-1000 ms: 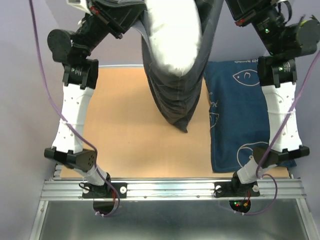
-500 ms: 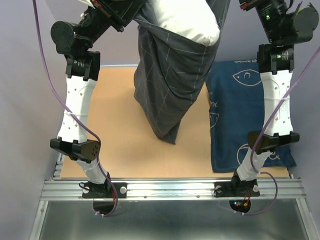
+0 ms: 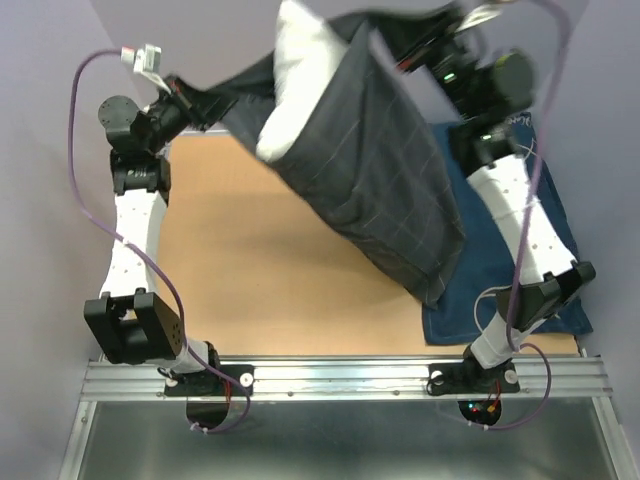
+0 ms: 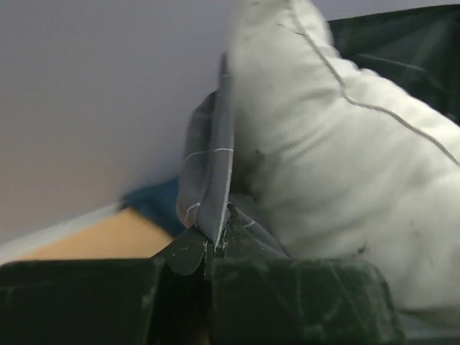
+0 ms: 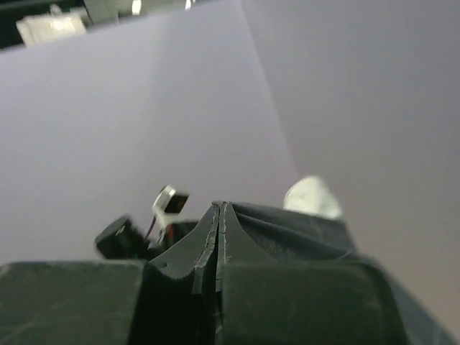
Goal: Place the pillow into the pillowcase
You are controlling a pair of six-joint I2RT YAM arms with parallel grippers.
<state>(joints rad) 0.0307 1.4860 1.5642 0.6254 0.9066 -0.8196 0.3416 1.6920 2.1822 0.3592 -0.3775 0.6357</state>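
Note:
The dark grey grid-patterned pillowcase (image 3: 385, 190) hangs in the air between both arms, slanting down to the right over the table. The white pillow (image 3: 300, 95) is partly inside it and sticks out of its open upper left end. My left gripper (image 3: 222, 100) is shut on the pillowcase's hem; the left wrist view shows the hem (image 4: 215, 180) pinched between the jaws with the pillow (image 4: 345, 158) right beside it. My right gripper (image 3: 415, 50) is shut on the other side of the opening; in the right wrist view, dark fabric (image 5: 287, 223) runs from the closed jaws.
A navy blue cloth with white fish drawings (image 3: 545, 215) lies on the right side of the tan table (image 3: 230, 270), partly under the hanging pillowcase. A metal rail (image 3: 340, 378) runs along the near edge. Purple walls stand around.
Both arms have swung; the pillowcase has gone from hanging straight down to slanting right, its closed end now over the blue cloth. The pillow now juts out at the upper left.

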